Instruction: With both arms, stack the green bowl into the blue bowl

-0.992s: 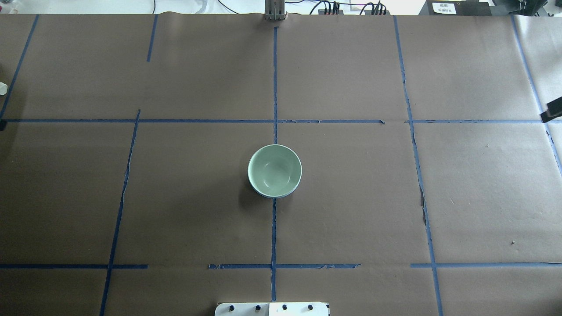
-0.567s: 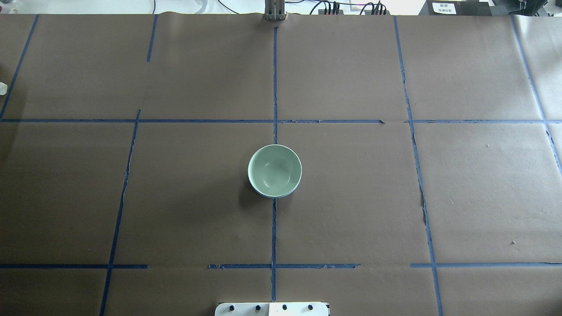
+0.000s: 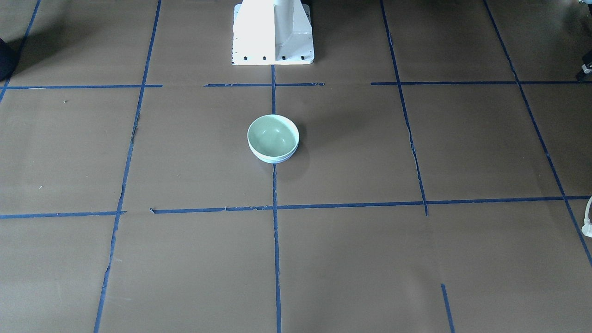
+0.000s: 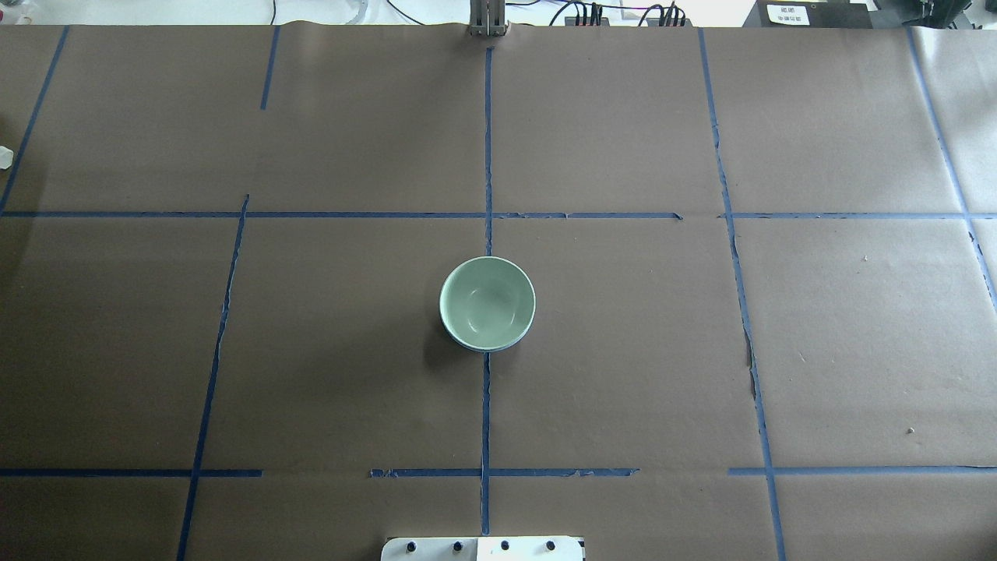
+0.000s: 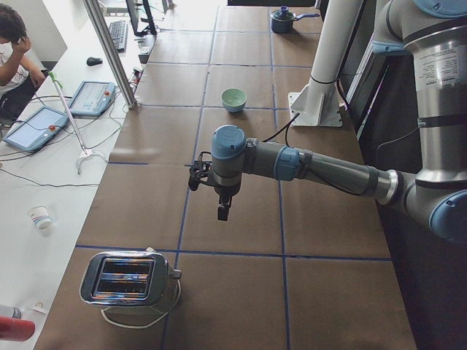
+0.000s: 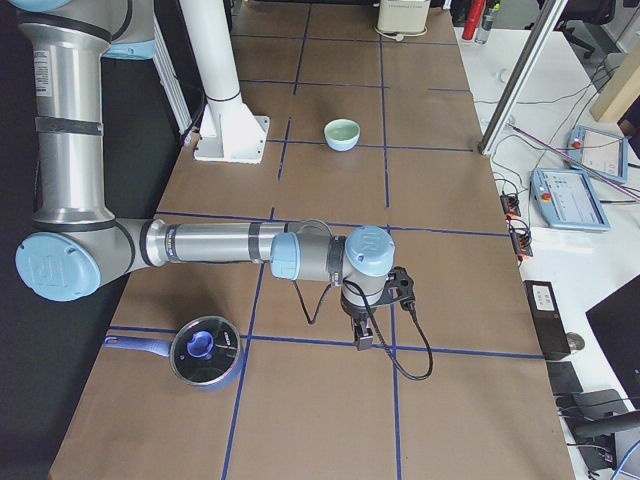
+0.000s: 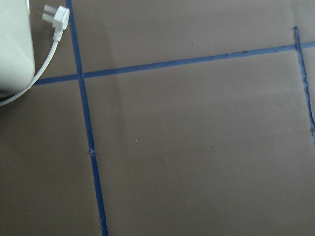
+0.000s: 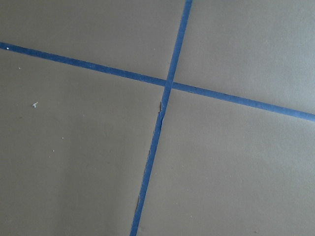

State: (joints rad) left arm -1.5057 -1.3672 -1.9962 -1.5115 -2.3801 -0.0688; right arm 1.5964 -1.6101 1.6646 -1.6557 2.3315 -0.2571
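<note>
Centrally, two bowls are counted: one green bowl (image 4: 487,300) is seated inside one blue bowl (image 3: 273,160), on the table's (image 4: 623,351) middle tape line, well apart from every edge. Two grippers are noted: the left gripper (image 5: 222,213) and the right gripper (image 6: 363,338) are held over brown paper, well apart from the bowls; both are open.

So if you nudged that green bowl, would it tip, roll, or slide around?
The green bowl looks rigid and glossy, so likely slippery to pinch. It sits nested in the blue bowl, so a push would probably move both together. Upright and wide-mouthed, it seems unlikely to tip or roll.
</note>
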